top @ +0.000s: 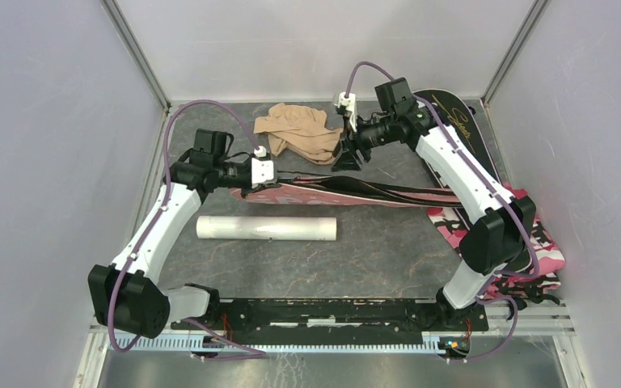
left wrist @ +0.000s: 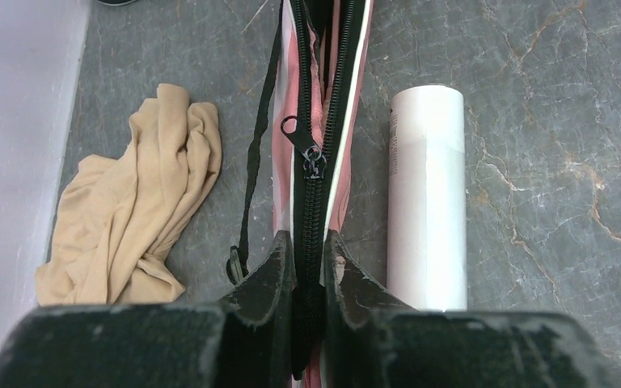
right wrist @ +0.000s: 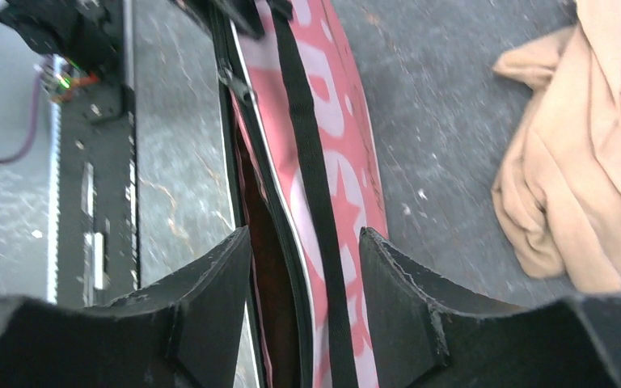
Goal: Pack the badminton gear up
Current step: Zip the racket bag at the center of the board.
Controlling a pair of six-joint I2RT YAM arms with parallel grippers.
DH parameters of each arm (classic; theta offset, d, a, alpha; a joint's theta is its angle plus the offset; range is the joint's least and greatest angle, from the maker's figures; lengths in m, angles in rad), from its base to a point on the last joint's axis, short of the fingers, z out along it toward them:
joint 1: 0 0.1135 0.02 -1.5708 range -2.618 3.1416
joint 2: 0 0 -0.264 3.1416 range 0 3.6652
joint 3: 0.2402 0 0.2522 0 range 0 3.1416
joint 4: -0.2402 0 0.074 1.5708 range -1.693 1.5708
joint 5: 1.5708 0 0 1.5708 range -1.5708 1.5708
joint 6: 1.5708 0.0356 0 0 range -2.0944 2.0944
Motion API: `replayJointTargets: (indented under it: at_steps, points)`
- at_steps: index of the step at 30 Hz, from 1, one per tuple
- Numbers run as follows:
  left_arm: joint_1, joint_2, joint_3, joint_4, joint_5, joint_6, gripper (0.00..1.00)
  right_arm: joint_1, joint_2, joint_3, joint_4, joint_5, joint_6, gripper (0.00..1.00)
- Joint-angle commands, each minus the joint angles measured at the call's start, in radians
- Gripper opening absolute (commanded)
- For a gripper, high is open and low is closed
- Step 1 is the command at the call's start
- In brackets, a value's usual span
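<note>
The pink cover printed in white lies across the middle of the table, its zipper partly undone. My left gripper is shut on the zipped edge at its left end; in the left wrist view both jaws pinch the black zipper band, with the zipper pull just ahead. My right gripper points mostly left, near the cover's back edge. It stands open, its fingers behind the cover with nothing between them. The long white tube lies in front of the cover, parallel to it.
A black cover lies at the back right under the right arm. A tan cloth is bunched at the back centre, close to the right gripper. A pink camouflage cloth sits at the right edge. Walls close the sides and back.
</note>
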Motion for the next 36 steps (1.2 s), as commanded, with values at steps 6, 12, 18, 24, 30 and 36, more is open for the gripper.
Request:
replayJointTargets:
  at_steps: [6, 12, 18, 24, 30, 36]
  points:
    - [-0.001, -0.045, -0.009, 0.114, 0.103, 0.069, 0.02, 0.102, 0.03, -0.031, 0.309, -0.176, 0.249, 0.64]
    - [-0.001, -0.05, -0.01, 0.113, 0.113, 0.065, 0.02, 0.154, 0.083, 0.008, 0.294, -0.153, 0.201, 0.64]
    - [-0.001, -0.054, -0.009, 0.113, 0.116, 0.056, 0.02, 0.192, 0.107, 0.025, 0.259, -0.101, 0.083, 0.64]
    - [-0.001, -0.056, -0.01, 0.112, 0.116, 0.052, 0.02, 0.206, 0.125, 0.052, 0.212, -0.084, 0.002, 0.6]
    - [-0.001, -0.054, -0.012, 0.112, 0.112, 0.054, 0.02, 0.22, 0.132, 0.054, 0.195, -0.075, -0.015, 0.51]
    - [-0.001, -0.056, -0.016, 0.11, 0.111, 0.053, 0.02, 0.225, 0.141, 0.065, 0.179, -0.064, -0.032, 0.44]
